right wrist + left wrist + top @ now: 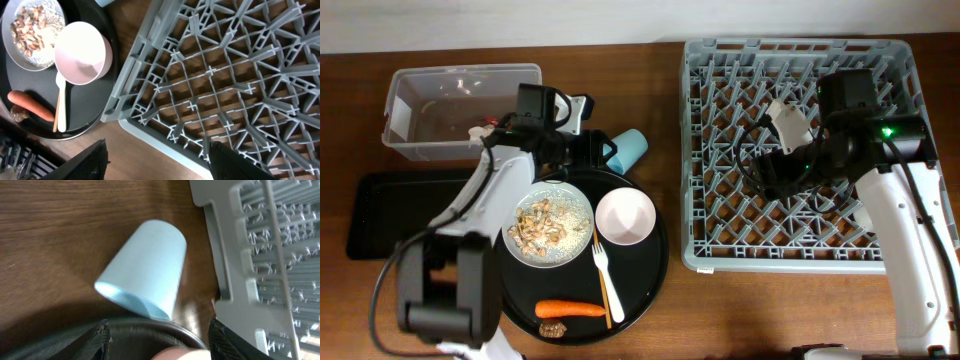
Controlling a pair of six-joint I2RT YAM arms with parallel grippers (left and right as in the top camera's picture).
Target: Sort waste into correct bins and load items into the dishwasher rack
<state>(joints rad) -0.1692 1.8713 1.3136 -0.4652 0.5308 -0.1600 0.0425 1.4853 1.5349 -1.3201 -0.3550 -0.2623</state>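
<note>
The small light-blue cup (142,267) lies on its side on the wood, just past the round black tray (645,285). The left gripper (159,341) hangs over that tray's rim, spread and empty. The right gripper (157,162), also spread and empty, is beside the tray over the dishwasher rack (225,75). Being tapered, the cup could roll or squirt from a closing pinch. Its mouth may touch the tray rim, but blur hides this.

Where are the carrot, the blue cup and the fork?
carrot (570,309), overhead view, its middle.
blue cup (145,265), left wrist view, its side.
fork (609,295), overhead view, its handle.
</note>
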